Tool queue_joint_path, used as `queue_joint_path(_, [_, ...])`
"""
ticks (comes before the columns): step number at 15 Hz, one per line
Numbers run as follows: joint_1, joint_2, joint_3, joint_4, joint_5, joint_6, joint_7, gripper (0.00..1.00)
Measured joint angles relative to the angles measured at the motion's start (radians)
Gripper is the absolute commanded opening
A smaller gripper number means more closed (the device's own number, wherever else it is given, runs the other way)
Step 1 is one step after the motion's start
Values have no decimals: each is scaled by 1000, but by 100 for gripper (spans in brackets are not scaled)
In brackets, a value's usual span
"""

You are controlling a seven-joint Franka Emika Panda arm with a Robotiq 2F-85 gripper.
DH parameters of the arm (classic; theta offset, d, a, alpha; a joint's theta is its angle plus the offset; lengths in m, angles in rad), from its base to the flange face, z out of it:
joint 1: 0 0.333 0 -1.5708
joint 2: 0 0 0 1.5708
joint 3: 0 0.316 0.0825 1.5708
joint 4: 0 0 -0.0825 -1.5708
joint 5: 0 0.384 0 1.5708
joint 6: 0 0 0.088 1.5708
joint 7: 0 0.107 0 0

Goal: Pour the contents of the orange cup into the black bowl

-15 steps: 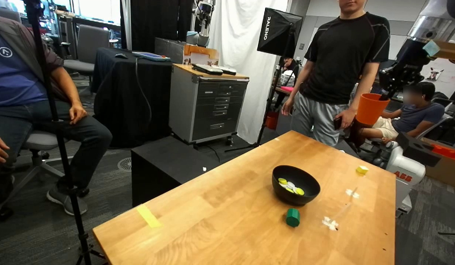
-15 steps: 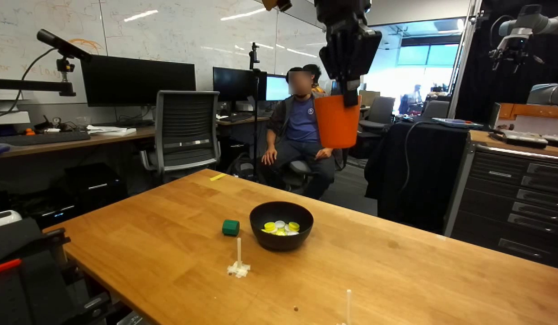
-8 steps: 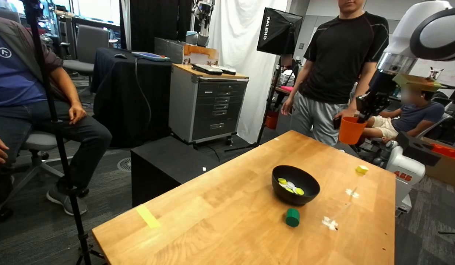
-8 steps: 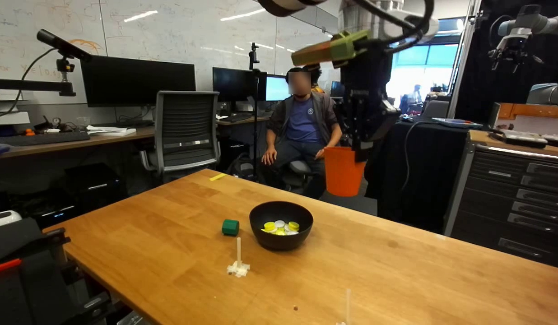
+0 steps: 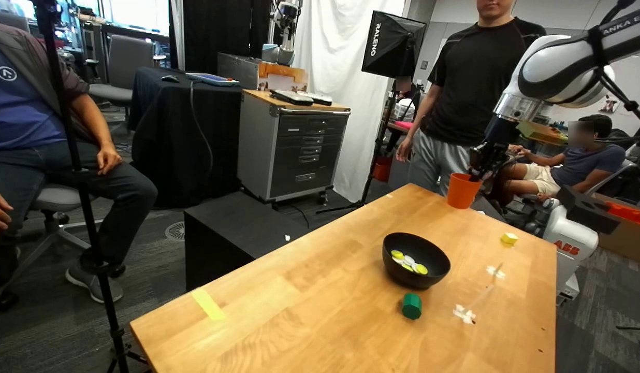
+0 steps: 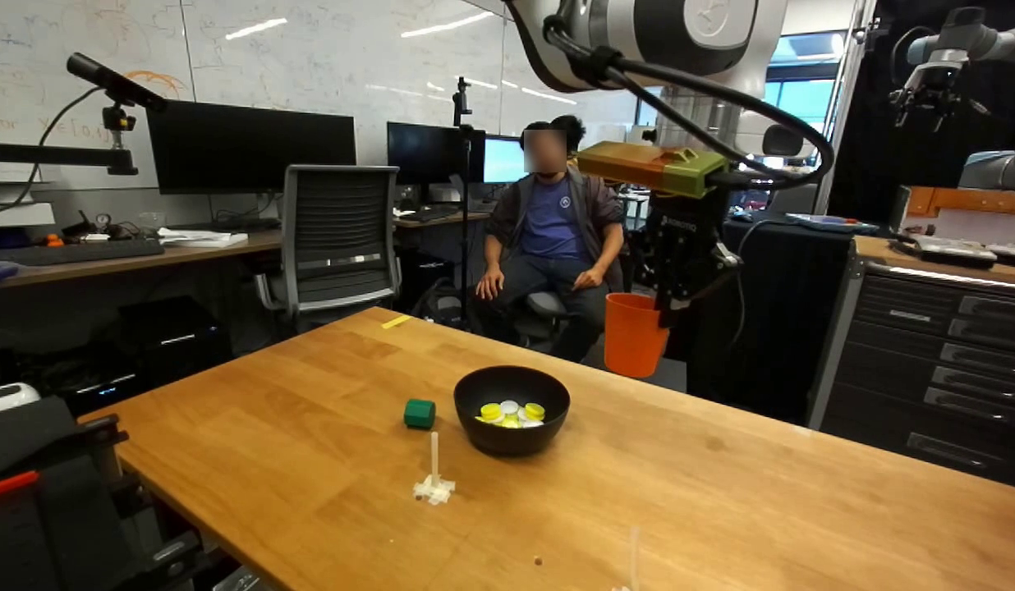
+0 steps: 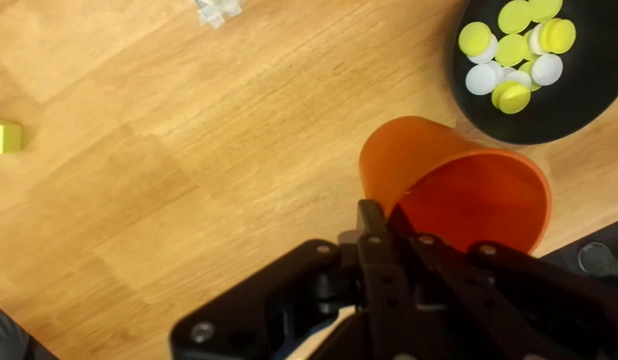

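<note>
The orange cup (image 5: 462,191) hangs about upright from my gripper (image 5: 478,175), with a slight lean, and shows in an exterior view (image 6: 631,336) too. My gripper (image 6: 668,315) is shut on the cup's wall, one finger inside and one outside. In the wrist view my fingers (image 7: 384,212) pinch the rim of the cup (image 7: 414,145); the inside that shows holds nothing visible, though part is hidden. The black bowl (image 6: 512,443) stands upright on the table, apart from the cup. Yellow and white discs (image 7: 511,50) lie in the bowl (image 7: 554,122).
A green block (image 5: 411,306) lies beside the bowl on the wooden table (image 5: 309,311). A yellow block (image 5: 509,239) sits near the table's edge. Thin upright sticks (image 6: 434,460) are taped to the tabletop. A person in black (image 5: 480,77) stands behind the table.
My gripper has come down with the orange cup, from well above the table to lower near its edge. The bowl, discs and green block have not moved.
</note>
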Motion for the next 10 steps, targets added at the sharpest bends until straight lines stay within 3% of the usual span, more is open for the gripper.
queue_joint_path(5, [156,7,-192,11,143,14,-129,7])
queue_joint_path(10, [243,46,-290,10,170,47,-153,7])
